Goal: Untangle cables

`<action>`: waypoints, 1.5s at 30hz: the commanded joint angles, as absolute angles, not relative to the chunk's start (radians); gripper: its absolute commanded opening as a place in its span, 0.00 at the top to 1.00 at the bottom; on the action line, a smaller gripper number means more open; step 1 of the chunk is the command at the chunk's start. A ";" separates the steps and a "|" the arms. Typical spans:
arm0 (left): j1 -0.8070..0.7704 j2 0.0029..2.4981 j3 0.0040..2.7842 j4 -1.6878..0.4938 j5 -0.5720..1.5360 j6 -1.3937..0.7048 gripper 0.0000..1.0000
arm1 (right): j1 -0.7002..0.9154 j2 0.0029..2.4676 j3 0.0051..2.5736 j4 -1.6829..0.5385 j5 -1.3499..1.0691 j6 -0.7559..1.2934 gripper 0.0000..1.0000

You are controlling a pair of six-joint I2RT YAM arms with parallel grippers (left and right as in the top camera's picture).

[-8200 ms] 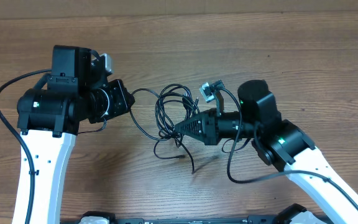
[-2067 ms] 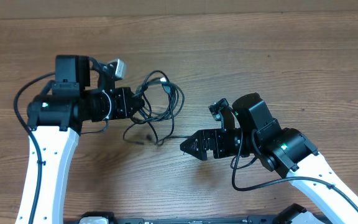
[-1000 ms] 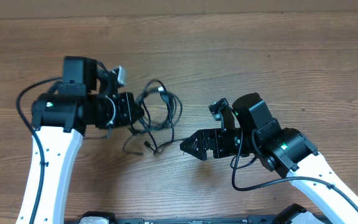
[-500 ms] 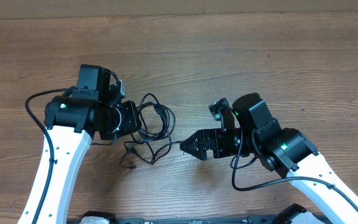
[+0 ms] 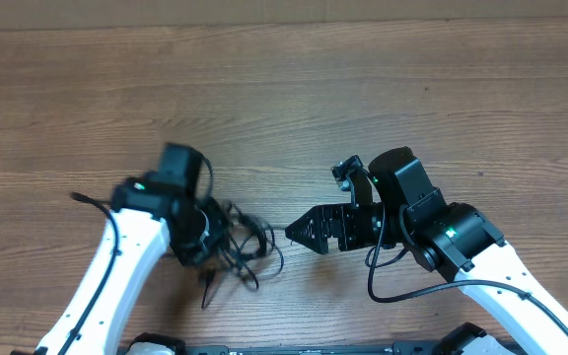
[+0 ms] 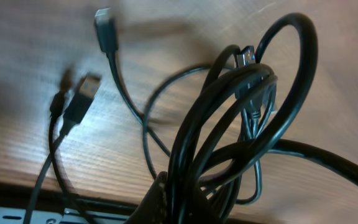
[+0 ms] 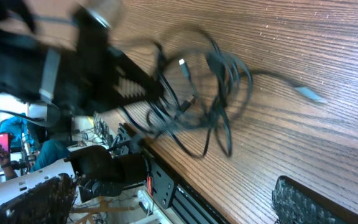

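Cables [image 5: 248,247] are one knotted bundle at about 7 o'clock of the table [image 5: 412,99] in the overhead view, close to the near edge and not yet separated. Left gripper [image 5: 210,232] is clamped on the bundle at its 9 o'clock end; the left wrist view shows several loops [image 6: 229,124] running straight into the closed fingers, with three plugs [image 6: 89,87] dangling free on the side. That arm is blurred overhead, so the exact grip point is hard to read. Long axis of the tangle looks roughly 9-to-3, loops fanning toward 3–4 o'clock, one loose tail trailing toward 6. Right gripper [image 5: 288,232] has its jaws spread wide and holds nothing; it sits just off the bundle's 3 o'clock side, aimed at it. My read: this is the hold-and-pick step, with one side anchored and no strand pulled out. Next move probably calls for the right gripper to close on a single outer loop or plug lead, not the whole clump, then draw away toward 3 o'clock.
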State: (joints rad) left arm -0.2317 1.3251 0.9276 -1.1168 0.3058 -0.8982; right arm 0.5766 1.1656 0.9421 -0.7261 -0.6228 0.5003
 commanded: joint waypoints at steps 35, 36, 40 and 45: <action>-0.315 1.312 1.518 -1.264 0.017 -0.534 0.96 | 0.577 1.147 0.949 -0.720 -0.618 0.497 0.00; -0.315 1.312 1.515 -1.288 0.006 -0.558 0.96 | 0.578 1.147 0.949 -0.720 -0.618 0.497 0.00; -0.315 1.312 1.499 -1.337 -0.007 -0.588 0.95 | 0.577 1.147 0.949 -0.720 -0.618 0.497 0.00; -0.315 1.312 1.469 -1.369 -0.007 -0.606 0.96 | 0.577 1.147 0.949 -0.720 -0.618 0.497 0.00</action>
